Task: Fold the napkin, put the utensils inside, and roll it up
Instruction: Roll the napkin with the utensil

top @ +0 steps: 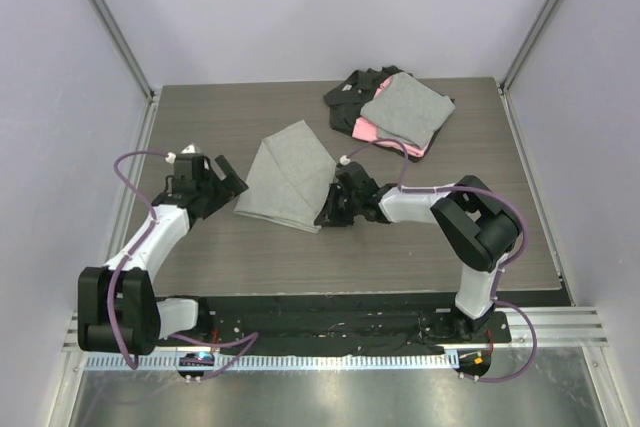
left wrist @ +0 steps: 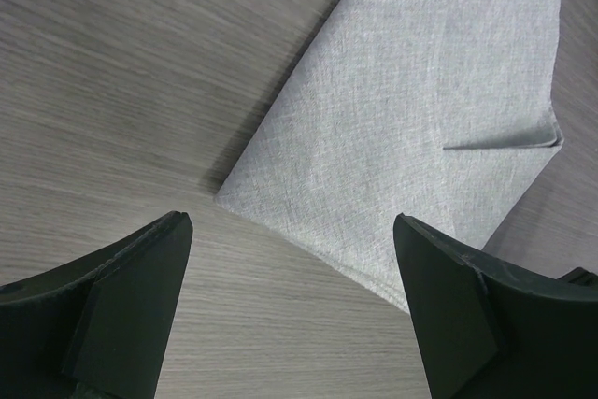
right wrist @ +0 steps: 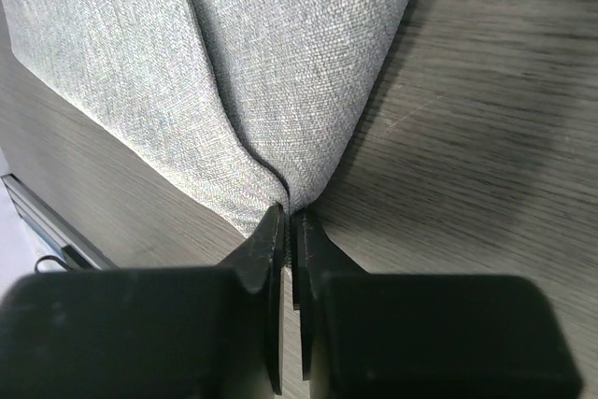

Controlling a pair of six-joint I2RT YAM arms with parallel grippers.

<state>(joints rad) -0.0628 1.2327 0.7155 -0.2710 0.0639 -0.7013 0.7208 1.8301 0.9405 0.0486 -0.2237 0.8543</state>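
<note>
The light-grey napkin (top: 285,175) lies partly folded on the wooden table (top: 260,257), near its middle. My right gripper (top: 331,209) is shut on the napkin's near right corner; in the right wrist view (right wrist: 291,212) the cloth (right wrist: 280,53) bunches between the closed jaws. My left gripper (top: 228,180) is open and empty, just left of the napkin's left edge. In the left wrist view its fingers (left wrist: 140,296) frame bare table with the napkin's corner (left wrist: 411,128) beyond them. No utensils show in any view.
A stack of folded cloths, grey (top: 405,110) on top of pink (top: 366,129) and black (top: 352,90), lies at the back right of the table. Pale walls with metal posts enclose the table. The metal base rail (top: 330,332) runs along the near edge.
</note>
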